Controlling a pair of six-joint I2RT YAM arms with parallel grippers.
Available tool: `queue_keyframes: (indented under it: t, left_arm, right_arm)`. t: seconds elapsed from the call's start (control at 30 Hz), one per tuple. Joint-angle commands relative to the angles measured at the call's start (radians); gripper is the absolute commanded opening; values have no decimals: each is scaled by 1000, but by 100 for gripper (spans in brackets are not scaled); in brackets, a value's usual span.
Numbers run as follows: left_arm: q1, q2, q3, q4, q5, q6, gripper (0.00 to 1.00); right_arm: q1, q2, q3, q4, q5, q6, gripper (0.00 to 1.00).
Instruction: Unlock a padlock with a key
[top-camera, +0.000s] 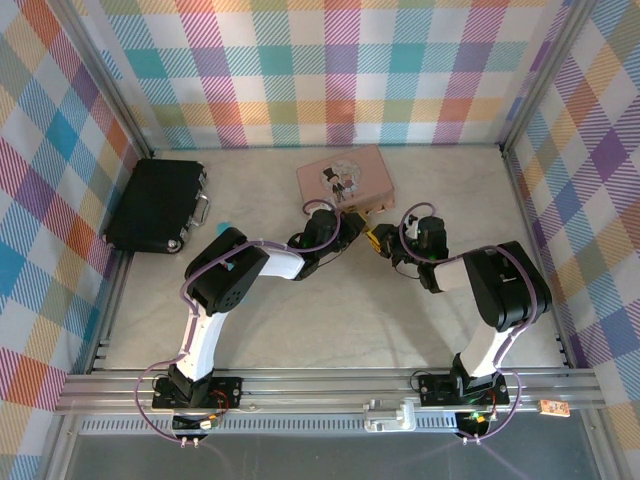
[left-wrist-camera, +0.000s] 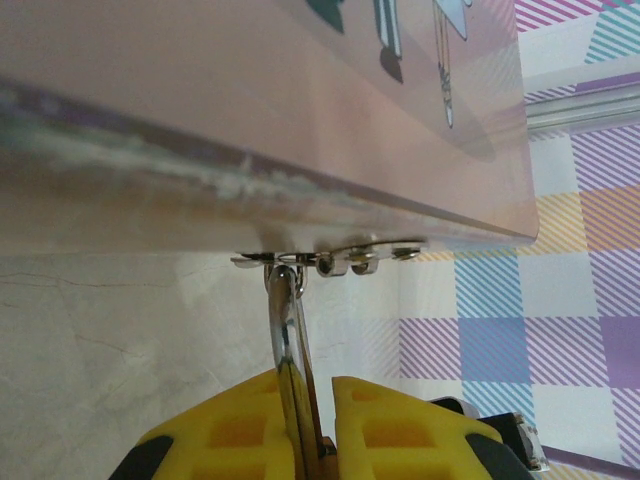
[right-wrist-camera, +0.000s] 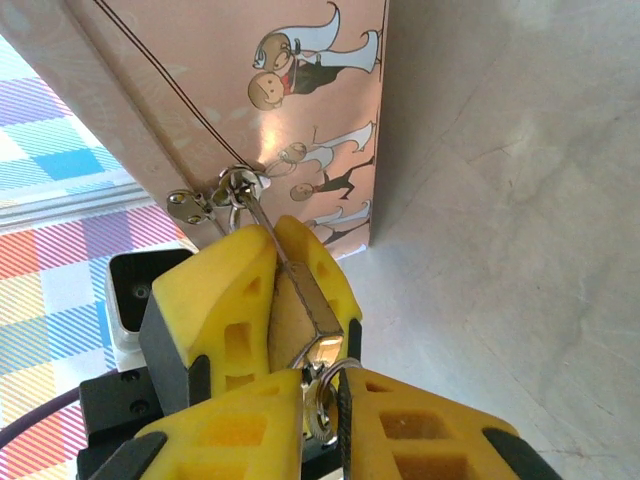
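Seen from above, the pink box (top-camera: 345, 175) lay in the upper middle of the frame on the pale table (top-camera: 330, 330). The black case (top-camera: 155, 205) lay well apart from it at the left edge. The two claws met just below the box's bottom right corner. The left claw (top-camera: 347, 228) came in from the left and the right claw (top-camera: 378, 240) from the right, with their tips very near each other. In the right wrist view, the little gold padlock (right-wrist-camera: 300, 318) sat in the middle of the frame. Its thin silver loop (right-wrist-camera: 268, 228) ran up and left into the small metal clasp (right-wrist-camera: 205, 200) on the side of the box. The left claw was clenched on the padlock, with a yellow finger (right-wrist-camera: 225, 290) on each flat side. At the bottom of that frame, the right claw was still part open around a silver key (right-wrist-camera: 320, 408), and the key touched the bottom end of the padlock. How deep the key went in could not be seen. In the left wrist view, the padlock showed edge-on at the bottom middle, squeezed between the left claw's fingers. Its loop reached up to the clasp under the box's edge.
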Motion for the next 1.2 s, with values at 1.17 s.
queue_keyframes:
  t: [1.17]
  left_arm:
    - [3,-4,-39,-61,29,-119,30]
  right_arm:
    - [33,147,2,266,30,131,0]
